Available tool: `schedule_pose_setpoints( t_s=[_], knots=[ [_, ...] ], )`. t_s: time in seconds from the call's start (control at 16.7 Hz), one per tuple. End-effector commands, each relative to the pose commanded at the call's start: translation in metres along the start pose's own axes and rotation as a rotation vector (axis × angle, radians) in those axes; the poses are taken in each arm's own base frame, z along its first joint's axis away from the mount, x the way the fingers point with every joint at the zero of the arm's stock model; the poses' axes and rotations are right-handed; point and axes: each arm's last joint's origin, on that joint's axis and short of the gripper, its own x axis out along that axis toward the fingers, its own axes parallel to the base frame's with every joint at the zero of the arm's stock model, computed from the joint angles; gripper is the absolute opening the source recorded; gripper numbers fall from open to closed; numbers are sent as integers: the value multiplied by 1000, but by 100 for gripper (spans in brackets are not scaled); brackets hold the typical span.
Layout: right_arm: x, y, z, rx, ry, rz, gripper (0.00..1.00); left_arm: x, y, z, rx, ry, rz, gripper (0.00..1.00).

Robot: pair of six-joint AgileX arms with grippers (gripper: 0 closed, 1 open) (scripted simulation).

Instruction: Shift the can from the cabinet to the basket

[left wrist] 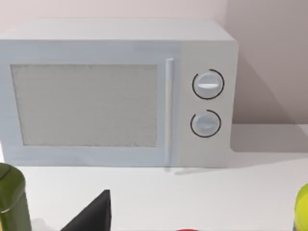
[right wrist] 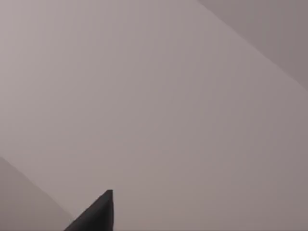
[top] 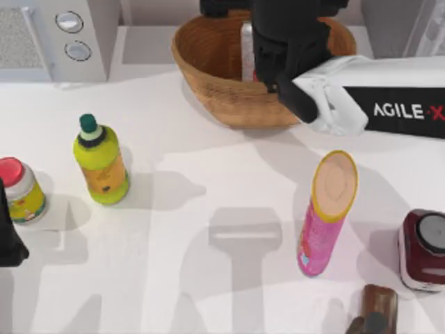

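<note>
The silver can stands upright inside the orange-brown wicker basket at the back middle of the table, mostly hidden by my right arm. My right gripper hovers over the basket just right of the can and is open, holding nothing. The right wrist view looks at a bare wall, with one dark fingertip at its edge. The grey cabinet sits at the back right corner. My left gripper is parked at the table's left edge and is open, with one fingertip showing.
A white microwave stands back left. On the left are a green bottle and a red-lidded jar. A pink tube stands right of centre, a dark red object at the right edge, a brown object near the front.
</note>
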Motion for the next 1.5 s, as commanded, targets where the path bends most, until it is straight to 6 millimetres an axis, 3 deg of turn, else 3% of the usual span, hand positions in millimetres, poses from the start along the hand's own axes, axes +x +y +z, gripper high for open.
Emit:
schedule_pose_setpoints(
  t_s=[1.14,1.32,1.5],
  knots=[
    [-1,-3,1,-3,5,1,100,0,0,0,0,0,0,100],
    [-4,-36,10,-32,52,-10,100,0,0,0,0,0,0,100],
    [-22,-93,28,-63,122,-31,100,0,0,0,0,0,0,100]
  ],
)
